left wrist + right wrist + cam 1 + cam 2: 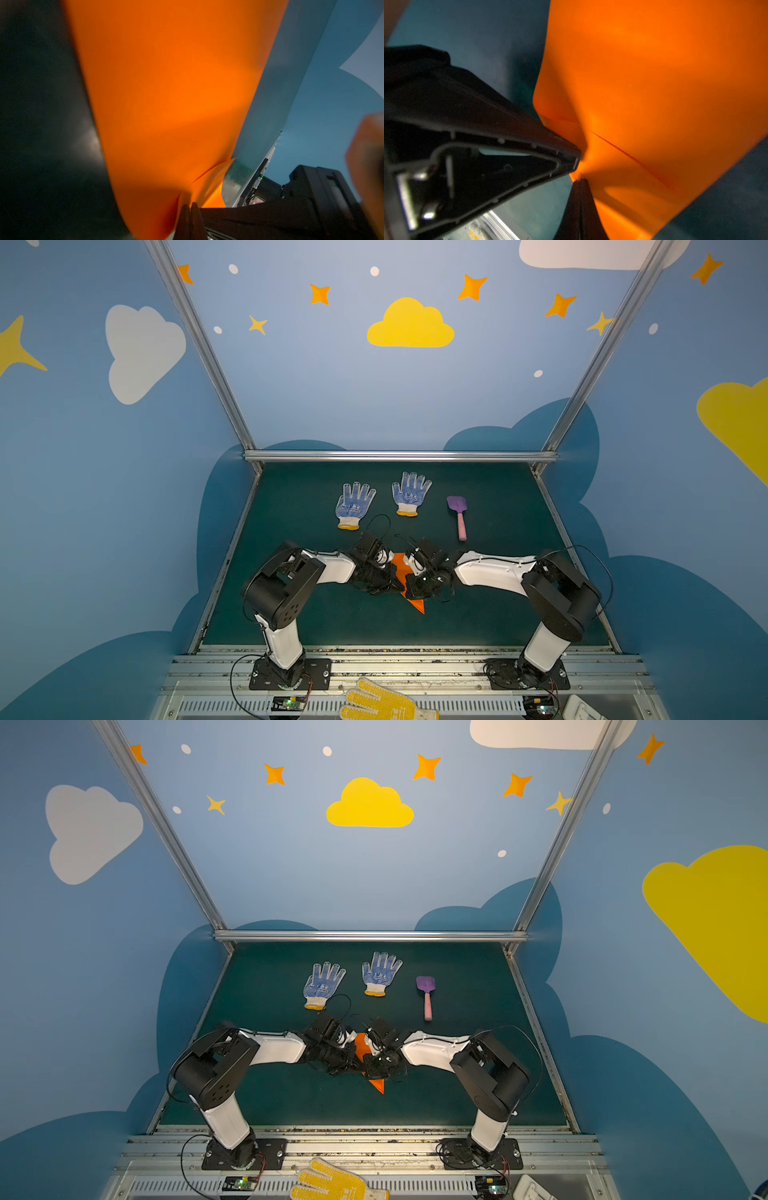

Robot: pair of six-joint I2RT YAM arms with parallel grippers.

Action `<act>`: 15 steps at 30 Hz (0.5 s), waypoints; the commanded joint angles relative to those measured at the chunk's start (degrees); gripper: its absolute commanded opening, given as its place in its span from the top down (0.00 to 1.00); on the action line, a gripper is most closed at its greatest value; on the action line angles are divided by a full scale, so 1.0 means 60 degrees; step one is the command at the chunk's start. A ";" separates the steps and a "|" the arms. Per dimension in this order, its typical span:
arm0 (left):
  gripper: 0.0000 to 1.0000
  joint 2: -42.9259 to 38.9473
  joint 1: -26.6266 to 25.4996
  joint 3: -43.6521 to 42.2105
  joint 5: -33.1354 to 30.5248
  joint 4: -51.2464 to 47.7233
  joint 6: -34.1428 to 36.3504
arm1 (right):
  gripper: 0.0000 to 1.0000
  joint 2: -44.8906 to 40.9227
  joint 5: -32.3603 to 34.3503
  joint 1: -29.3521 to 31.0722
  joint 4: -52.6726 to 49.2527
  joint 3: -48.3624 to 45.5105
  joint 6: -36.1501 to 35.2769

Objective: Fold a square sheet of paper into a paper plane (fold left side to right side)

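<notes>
1. The left gripper (190, 206) is seen fully closed. A folded edge of the orange paper (166, 93) is pinched between its tips, and layered flaps are visible just beside them.
2. The right gripper (580, 181) is closed down to the paper's thickness and grips another edge. A crease line runs away from that pinch, and a finger of the left gripper is seen just beside it.
3. In both top views the orange paper (417, 606) is held between the two sets of jaws, which face each other closely over the green mat (498, 593). Only a strip between them and a pointed end on the arm-base side of the jaws are visible.
4. The pointed, narrowed shape suggests that the early folds are done. A late fold or wing crease is judged to be in hand. Whether the wings are formed cannot be told, since the middle is hidden by the grippers.
5. Two blue-dotted gloves (354, 506) and a toy shovel (458, 514) lie beyond the jaws, well apart from them.
</notes>
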 commanded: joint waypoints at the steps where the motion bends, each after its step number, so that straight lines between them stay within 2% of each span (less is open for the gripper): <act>1: 0.96 0.0385 -0.0032 -0.0233 -0.0876 -0.0508 -0.0059 | 1.00 -0.0154 0.0156 0.0016 -0.0342 -0.0530 0.0104; 15: 0.96 0.0330 -0.0033 -0.0246 -0.1043 -0.0575 -0.0172 | 1.00 -0.1656 0.0445 0.0405 -0.0192 -0.2895 0.0895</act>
